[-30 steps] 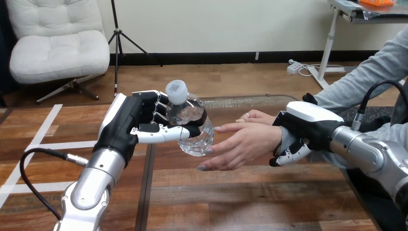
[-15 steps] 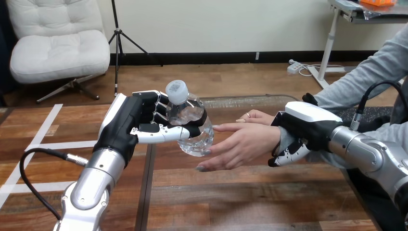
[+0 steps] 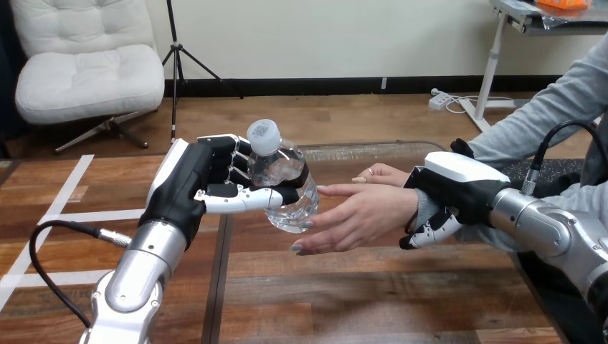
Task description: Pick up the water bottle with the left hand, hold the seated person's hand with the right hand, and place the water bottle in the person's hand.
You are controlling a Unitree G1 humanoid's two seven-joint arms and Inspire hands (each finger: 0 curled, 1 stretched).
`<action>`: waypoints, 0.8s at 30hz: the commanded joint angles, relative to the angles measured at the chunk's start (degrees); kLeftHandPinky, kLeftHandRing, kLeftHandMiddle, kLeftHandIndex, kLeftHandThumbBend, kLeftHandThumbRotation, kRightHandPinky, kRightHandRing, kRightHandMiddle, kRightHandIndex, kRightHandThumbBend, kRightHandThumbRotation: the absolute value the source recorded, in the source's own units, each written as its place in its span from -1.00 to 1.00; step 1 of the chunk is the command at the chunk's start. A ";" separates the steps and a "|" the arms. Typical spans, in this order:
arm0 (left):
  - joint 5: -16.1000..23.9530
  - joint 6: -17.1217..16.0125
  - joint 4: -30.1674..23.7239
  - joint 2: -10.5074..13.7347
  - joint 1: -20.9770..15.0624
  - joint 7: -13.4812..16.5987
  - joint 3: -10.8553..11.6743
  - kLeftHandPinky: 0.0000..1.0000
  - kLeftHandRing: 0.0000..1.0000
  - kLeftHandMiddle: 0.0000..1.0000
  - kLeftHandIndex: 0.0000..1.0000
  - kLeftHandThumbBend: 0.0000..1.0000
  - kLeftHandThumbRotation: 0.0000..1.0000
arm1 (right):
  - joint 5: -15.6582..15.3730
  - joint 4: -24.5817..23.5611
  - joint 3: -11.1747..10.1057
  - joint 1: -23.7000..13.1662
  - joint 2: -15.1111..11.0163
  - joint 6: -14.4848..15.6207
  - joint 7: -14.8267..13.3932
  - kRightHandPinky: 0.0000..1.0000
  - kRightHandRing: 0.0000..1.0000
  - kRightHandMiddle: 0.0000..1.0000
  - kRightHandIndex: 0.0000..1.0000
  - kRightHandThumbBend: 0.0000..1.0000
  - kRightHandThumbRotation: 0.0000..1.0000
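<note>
Aloft, left hand (image 3: pixel 188 188) curled round water bottle (image 3: pixel 288 188)

I see a brown desk (image 3: pixel 373 301) of wooden planks, its grain running across my view in mixed light and dark boards. A narrow dark seam (image 3: pixel 216 287) runs from the bottom edge up through its left part. A pale grey strip (image 3: pixel 358 151) lines the far edge. The person's second hand (image 3: pixel 383 173) lies low near that far edge, on the right side, fingers loosely bent. Whether it touches the wood I cannot tell.
</note>
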 commanded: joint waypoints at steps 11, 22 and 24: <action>-1.07 -1.44 -1.12 0.31 -4.26 0.06 1.57 -0.40 -0.29 -0.21 -0.18 0.29 -1.00 | 2.73 -1.19 -2.64 -3.72 -0.43 0.29 -0.30 -0.64 -0.56 -0.46 -0.46 0.34 -1.00; -1.25 -1.51 -1.08 0.38 -4.20 -0.14 1.87 -0.41 -0.30 -0.21 -0.18 0.29 -1.00 | 2.68 -1.20 -2.38 -3.65 -0.56 0.01 -0.88 -0.55 -0.47 -0.38 -0.38 0.46 -1.00; -1.37 -1.55 -0.92 0.36 -4.24 -0.19 1.97 -0.41 -0.30 -0.21 -0.18 0.29 -1.00 | 2.79 -1.33 -2.39 -3.66 -0.58 0.29 -0.66 -0.54 -0.47 -0.38 -0.38 0.46 -1.00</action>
